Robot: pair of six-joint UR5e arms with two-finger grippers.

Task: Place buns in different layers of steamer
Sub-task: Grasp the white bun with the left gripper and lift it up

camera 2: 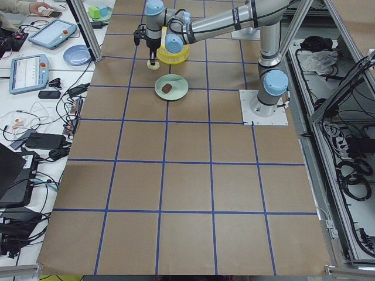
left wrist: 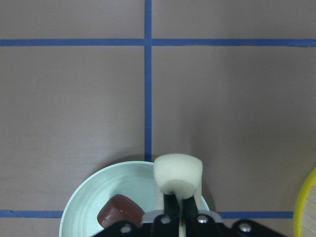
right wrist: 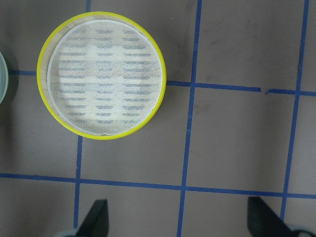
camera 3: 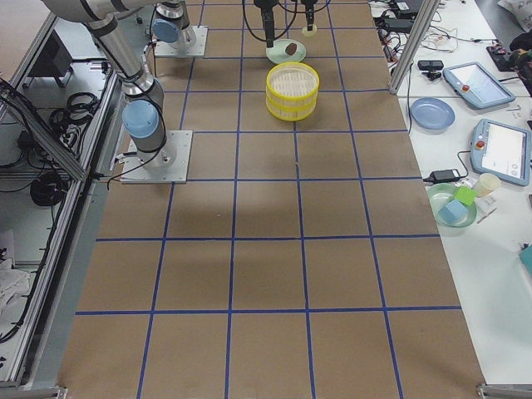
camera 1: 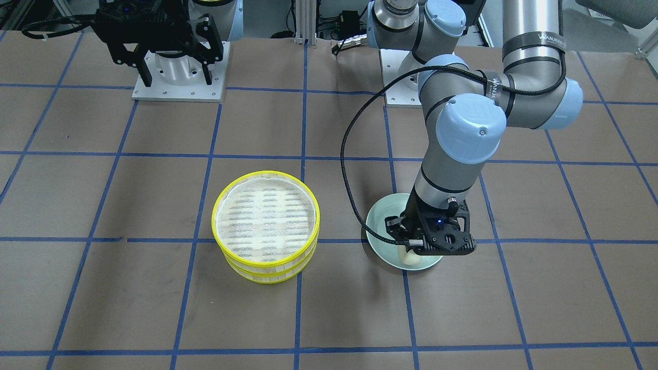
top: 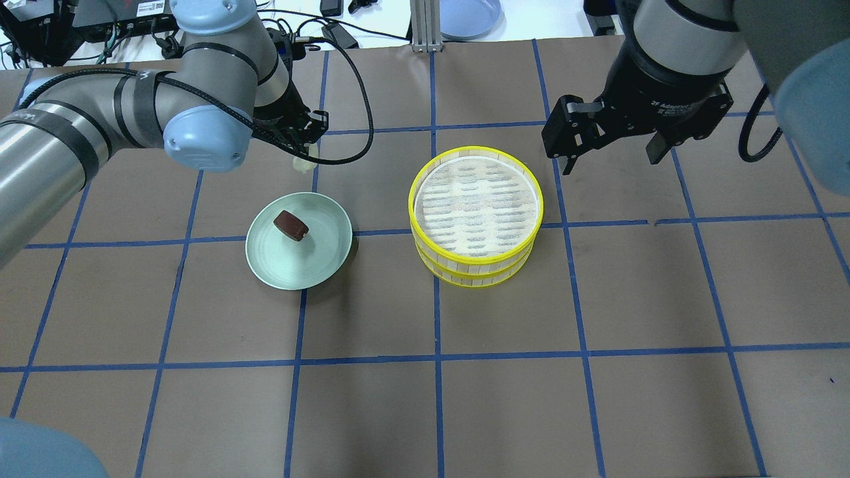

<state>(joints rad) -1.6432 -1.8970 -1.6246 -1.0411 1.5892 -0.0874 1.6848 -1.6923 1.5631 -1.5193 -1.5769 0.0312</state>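
My left gripper [top: 300, 154] is shut on the pale cream bun [left wrist: 177, 173] and holds it in the air over the far edge of the pale green plate [top: 319, 265]. The dark reddish-brown bun [top: 291, 226] lies on that plate and also shows in the left wrist view [left wrist: 118, 211]. The steamer [top: 478, 267] stands as a two-tier stack to the plate's right, its top layer [right wrist: 42, 84] showing a bare mesh floor. My right gripper [top: 609, 159] is open and empty, high above the table just beyond the steamer.
The brown table top carries a grid of blue tape lines. A blue plate [top: 468, 13] lies on the white bench beyond the table's far edge. Tablets and cables lie on the side benches [camera 2: 35, 64].
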